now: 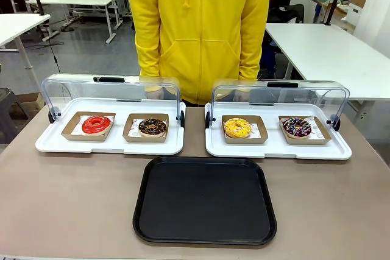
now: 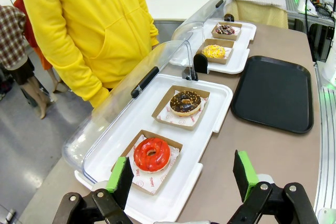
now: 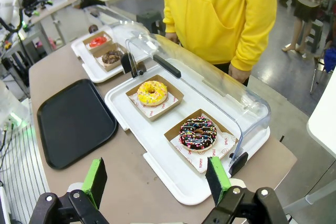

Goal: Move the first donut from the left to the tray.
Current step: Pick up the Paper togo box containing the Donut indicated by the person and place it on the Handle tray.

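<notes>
**Worktop stock**

1. Ring donut with glossy red icing (image 1: 96,124): sits in a shallow brown cardboard holder (image 1: 72,132) lined with white paper. It is at the left end of the left white plastic tray (image 1: 109,145), apart from the black tray.
2. Chocolate-glazed ring donut (image 1: 152,127): in its own holder, just beside item 1 on the same tray.
3. Yellow-iced donut (image 1: 237,128) and dark donut with coloured sprinkles (image 1: 297,128): side by side on the right white plastic tray (image 1: 277,149).
4. Clear domed lids (image 1: 109,88): both swung up and back.
5. Flat black plastic rectangular tray (image 1: 204,202): bare, on the brown worktop (image 1: 67,199), on the near side of both white trays.
6. Left end effector (image 2: 184,176): fingers spread wide, gripping nothing, with the red donut ahead of them.
7. Right end effector (image 3: 156,178): fingers apart, gripping nothing.
8. Person in a yellow hooded top (image 1: 201,28): stands at the far side.
</notes>
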You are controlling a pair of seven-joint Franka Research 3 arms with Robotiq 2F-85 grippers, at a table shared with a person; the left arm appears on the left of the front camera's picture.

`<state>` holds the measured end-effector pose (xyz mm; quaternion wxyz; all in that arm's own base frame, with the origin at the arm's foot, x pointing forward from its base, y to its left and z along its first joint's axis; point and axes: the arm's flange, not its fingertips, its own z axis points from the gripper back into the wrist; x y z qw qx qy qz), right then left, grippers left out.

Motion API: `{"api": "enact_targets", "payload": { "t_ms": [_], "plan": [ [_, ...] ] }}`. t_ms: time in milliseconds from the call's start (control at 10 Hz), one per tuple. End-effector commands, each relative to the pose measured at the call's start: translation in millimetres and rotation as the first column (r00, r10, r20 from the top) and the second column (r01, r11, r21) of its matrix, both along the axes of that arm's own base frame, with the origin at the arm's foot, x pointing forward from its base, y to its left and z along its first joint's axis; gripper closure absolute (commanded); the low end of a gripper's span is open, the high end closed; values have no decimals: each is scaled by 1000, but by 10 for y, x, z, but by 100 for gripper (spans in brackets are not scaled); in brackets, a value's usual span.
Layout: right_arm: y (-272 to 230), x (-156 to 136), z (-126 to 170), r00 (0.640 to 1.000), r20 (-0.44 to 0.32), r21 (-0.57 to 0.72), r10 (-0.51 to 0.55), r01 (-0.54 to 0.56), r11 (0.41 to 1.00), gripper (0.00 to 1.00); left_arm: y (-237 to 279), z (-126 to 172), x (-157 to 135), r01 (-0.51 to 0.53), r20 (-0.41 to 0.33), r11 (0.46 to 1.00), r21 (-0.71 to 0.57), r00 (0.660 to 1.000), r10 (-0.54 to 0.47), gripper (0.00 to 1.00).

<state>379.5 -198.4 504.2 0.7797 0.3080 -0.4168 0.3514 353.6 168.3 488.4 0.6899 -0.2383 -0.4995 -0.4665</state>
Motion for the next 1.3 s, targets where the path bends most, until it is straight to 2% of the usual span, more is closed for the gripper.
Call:
{"api": "enact_targets", "payload": {
  "t_ms": [0,1200],
  "plan": [
    [2,17,-2,999,34,10,7,-8,1000,0,8,2,28,6,29,1000,-16,1000,-5,0],
    [2,17,-2,999,34,10,7,-8,1000,0,8,2,28,6,29,1000,-16,1000,-5,0]
  ]
}}
